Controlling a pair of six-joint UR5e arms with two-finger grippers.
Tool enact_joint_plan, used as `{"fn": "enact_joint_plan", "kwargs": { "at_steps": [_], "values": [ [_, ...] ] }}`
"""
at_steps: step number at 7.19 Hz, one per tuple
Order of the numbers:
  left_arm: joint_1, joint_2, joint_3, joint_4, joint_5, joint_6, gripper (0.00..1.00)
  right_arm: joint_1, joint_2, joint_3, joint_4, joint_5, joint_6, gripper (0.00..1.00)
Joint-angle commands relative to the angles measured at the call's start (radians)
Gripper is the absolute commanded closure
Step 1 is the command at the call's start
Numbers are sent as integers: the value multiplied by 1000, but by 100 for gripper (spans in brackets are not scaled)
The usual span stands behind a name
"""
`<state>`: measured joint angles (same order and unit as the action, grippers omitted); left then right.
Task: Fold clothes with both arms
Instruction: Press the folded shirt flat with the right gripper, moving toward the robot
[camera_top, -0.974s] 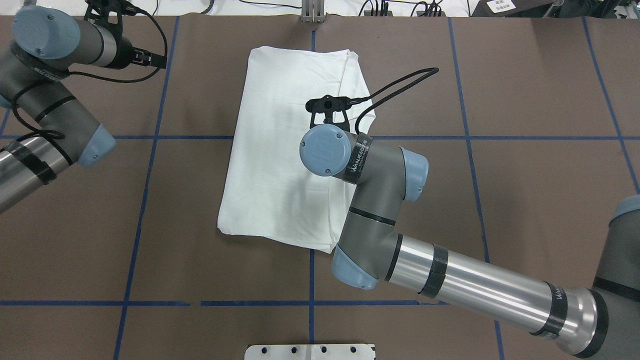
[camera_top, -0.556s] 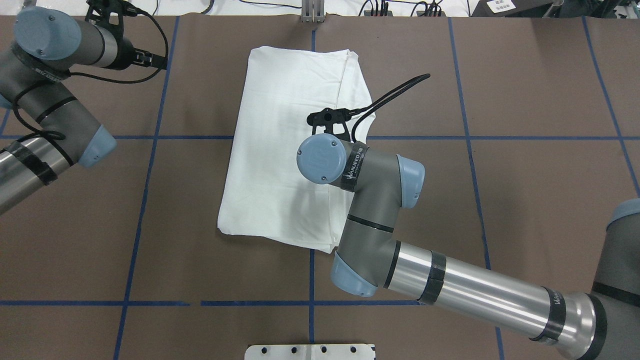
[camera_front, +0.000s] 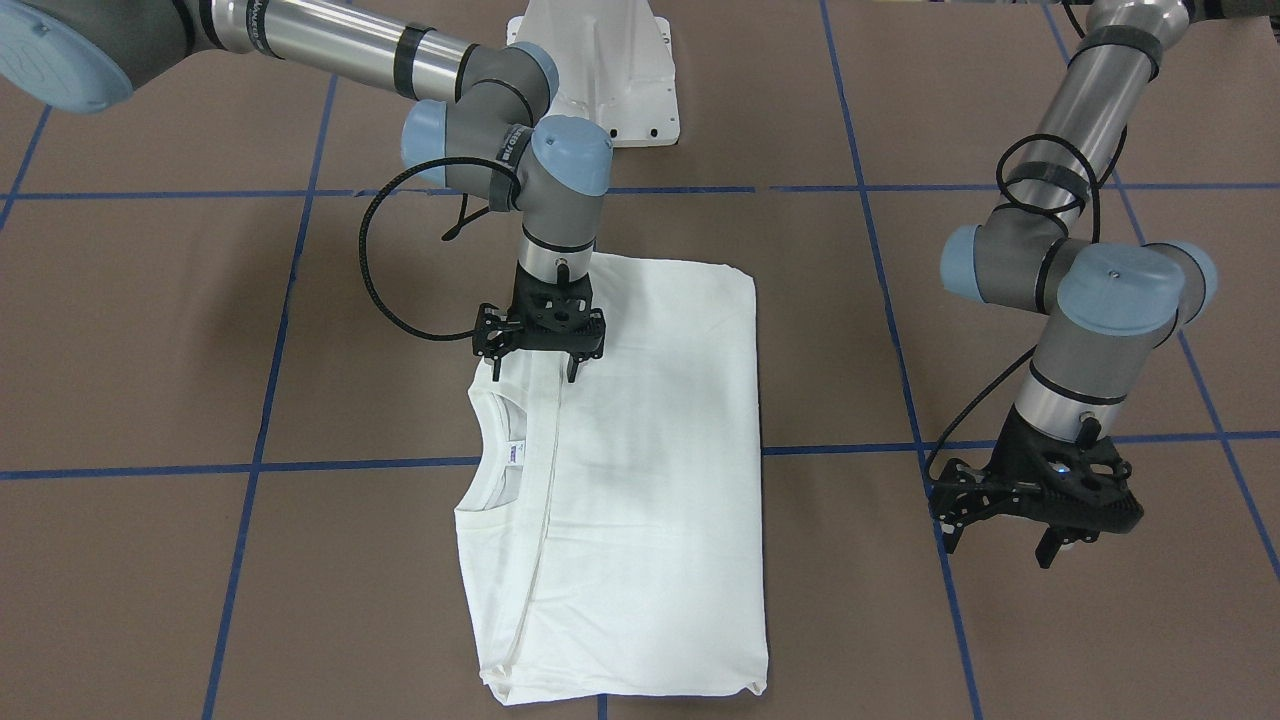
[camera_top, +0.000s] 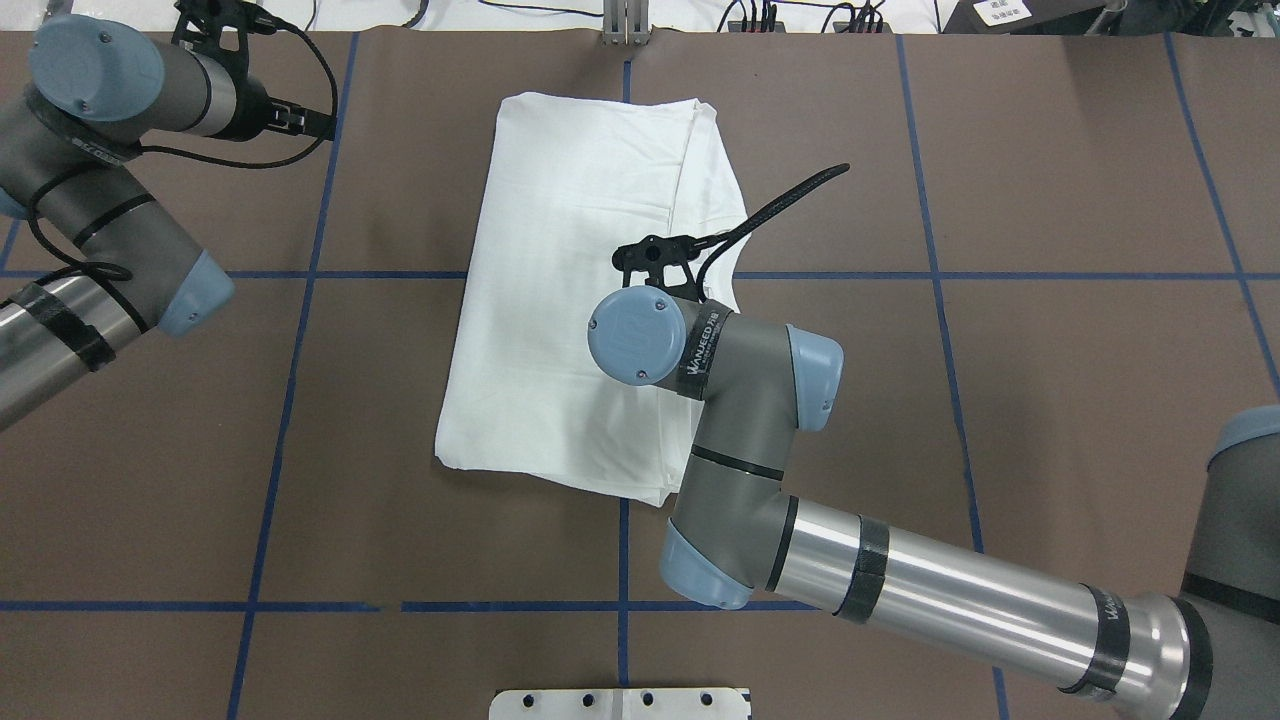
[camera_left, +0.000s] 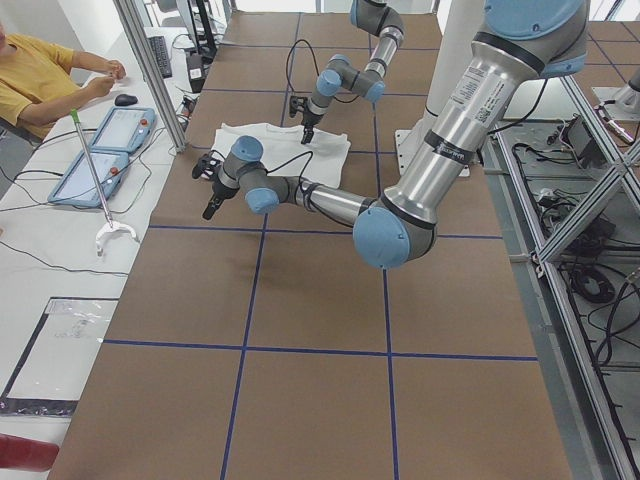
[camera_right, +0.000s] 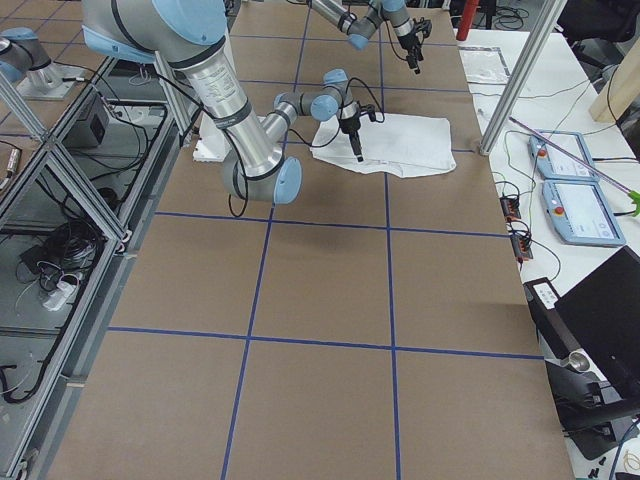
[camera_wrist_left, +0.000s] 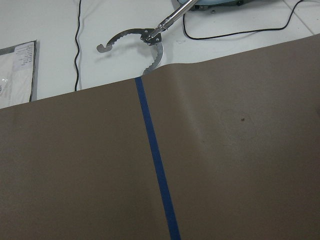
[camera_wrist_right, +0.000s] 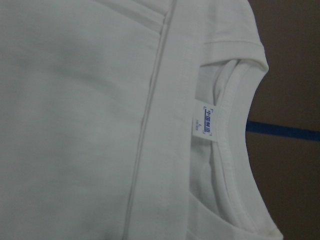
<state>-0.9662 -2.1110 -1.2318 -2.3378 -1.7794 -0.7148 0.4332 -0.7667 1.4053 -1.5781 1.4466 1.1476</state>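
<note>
The white T-shirt lies folded lengthwise into a long flat rectangle on the brown table, also seen in the overhead view. Its ribbed collar with a small label faces up on the side toward my right arm. The right wrist view shows the label and a folded edge. My right gripper is open and empty, pointing down just above the shirt near the collar edge. My left gripper is open and empty, hovering over bare table well clear of the shirt.
The white pedestal base stands at the robot's side of the table. Blue tape lines grid the brown surface. Beyond the table's far edge lie a reach-grabber tool and control pendants, with a person in yellow.
My right arm has lowered toward the shirt and shifted slightly toward the robot along the shirt's collar-side edge, its cable loop flattening. The shirt and my left arm have not visibly moved.
</note>
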Motion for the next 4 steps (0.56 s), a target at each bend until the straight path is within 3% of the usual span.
{"fn": "enact_joint_plan", "kwargs": {
  "at_steps": [1, 4],
  "values": [
    [1, -1, 0, 0, 0, 0, 0, -1, -11, 4, -5, 0, -8, 0],
    [3, -1, 0, 0, 0, -2, 0, 1, -16, 29, -55, 2, -31, 0]
  ]
}}
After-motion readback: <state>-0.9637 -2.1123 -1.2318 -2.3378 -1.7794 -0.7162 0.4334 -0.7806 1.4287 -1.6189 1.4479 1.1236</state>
